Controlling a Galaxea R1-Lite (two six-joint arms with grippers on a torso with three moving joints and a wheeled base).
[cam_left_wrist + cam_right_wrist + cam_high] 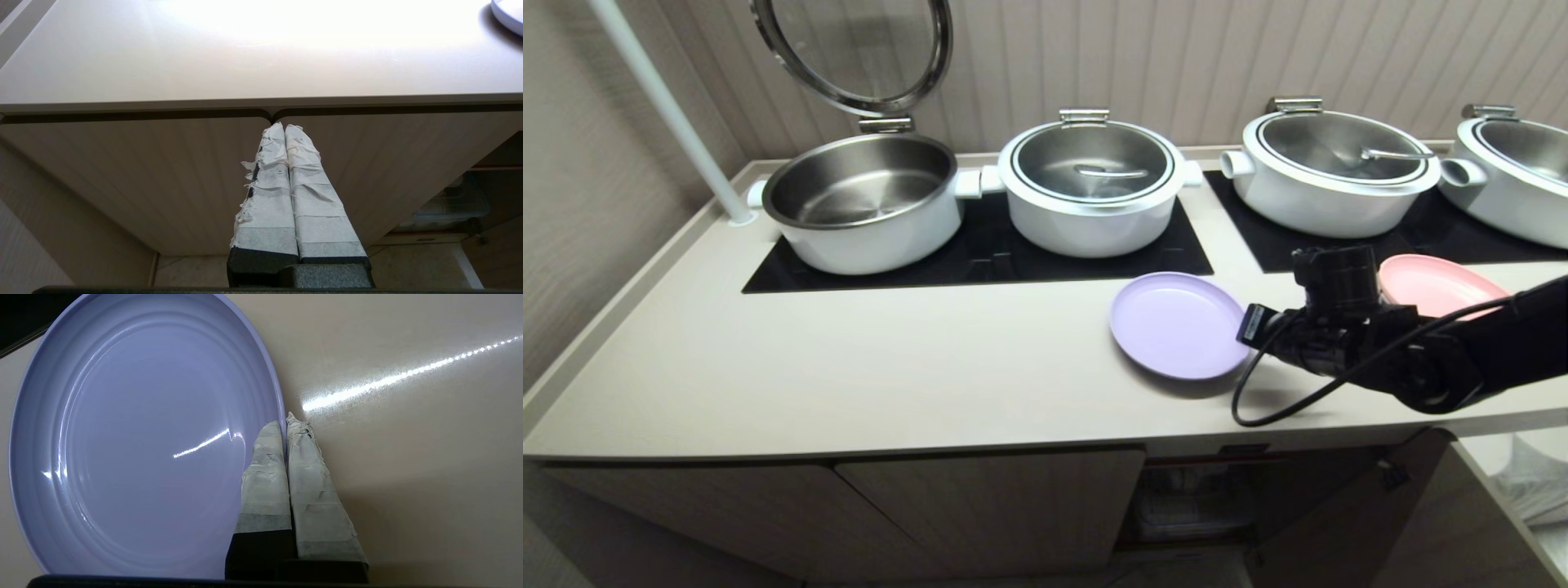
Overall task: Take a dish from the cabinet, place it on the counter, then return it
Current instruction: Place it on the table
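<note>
While the counter runs the full width of the head view, its items read left to right as follows.

Pole: a white pole stands at the counter's back left corner.
Open pot: a white pot with its glass lid raised sits on the left hob, at the hob's left end.
Second pot: a lidded pot sits on the same hob's right end, just beside the first.
Left gripper: the left gripper hangs below the counter's front edge, before the cabinet doors, fingers pressed together on nothing.
Dish: the dish lies flat on the counter, right of centre, between the hob and the front edge.
Right gripper: the right gripper is at the dish's right rim, jaws closed; one finger lies over the rim's inside and the other outside, so it may be pinching the rim, though the contact is hard to make out.
Pink plate: a pink plate lies behind the right arm, near the right hob.
Far pots: two more lidded pots stand on the right hob.
</note>
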